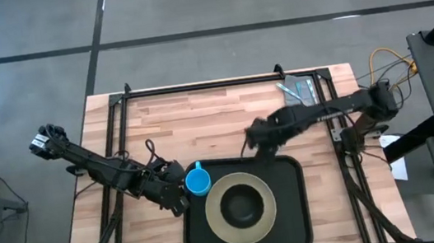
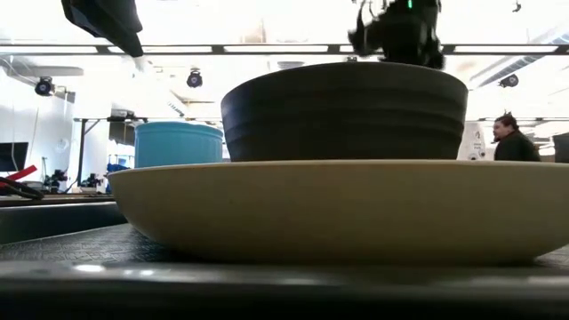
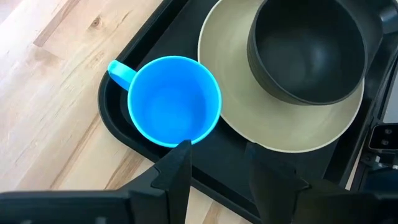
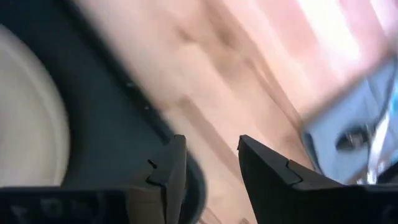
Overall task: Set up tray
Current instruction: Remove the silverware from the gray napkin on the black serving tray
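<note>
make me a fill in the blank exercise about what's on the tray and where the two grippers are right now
1. The dark bowl sits on the ____.
2. The cup on the tray is ____ in colour.
3. The ____ gripper is open next to the cup.
4. The right gripper, open, is over the tray's ____ edge.

Missing words: plate; blue; left; far

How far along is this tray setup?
Done: plate with bowl and blue cup sit on the tray. In hand: nothing; the left gripper is open by the cup, the right gripper open over the table. Left: likely napkin and cutlery.
</note>
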